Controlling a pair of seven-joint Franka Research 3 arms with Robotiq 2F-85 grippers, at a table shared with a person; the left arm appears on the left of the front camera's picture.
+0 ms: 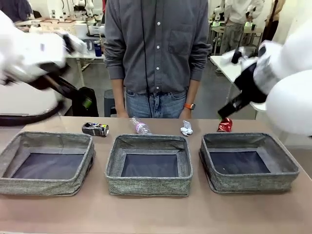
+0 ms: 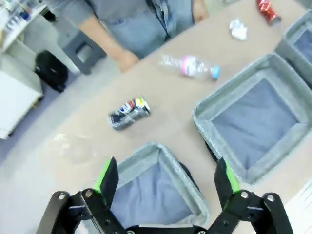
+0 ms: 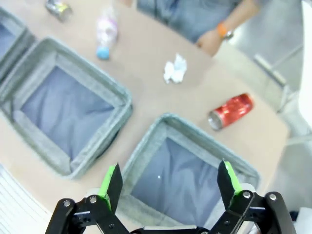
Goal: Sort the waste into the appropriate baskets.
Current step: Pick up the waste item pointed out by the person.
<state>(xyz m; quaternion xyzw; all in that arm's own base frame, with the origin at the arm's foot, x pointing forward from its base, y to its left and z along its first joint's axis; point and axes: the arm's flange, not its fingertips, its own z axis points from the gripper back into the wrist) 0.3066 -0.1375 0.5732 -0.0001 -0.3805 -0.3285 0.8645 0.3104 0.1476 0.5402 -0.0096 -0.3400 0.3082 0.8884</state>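
Tabletop [image 1: 156, 214] is bearing three baskets [image 1: 148, 141]. Left gripper [image 2: 165, 168] and right gripper [image 3: 169, 168] are hovering, jaws apart, empty. Dark printed can [image 2: 128, 113] is lying beyond the left gripper, lettering illegible.

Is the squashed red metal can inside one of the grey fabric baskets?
No, the crushed red metal can lies on its side on the tan table, just outside the nearest grey woven-fabric basket.

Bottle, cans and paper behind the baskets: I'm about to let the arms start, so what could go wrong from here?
The bottle lies on its side right behind the middle basket; it may roll, or jaws could snag the soft wall. The person's hand hangs close to the paper wad, so a reach there risks contact. The clear cup is faint and easily missed.
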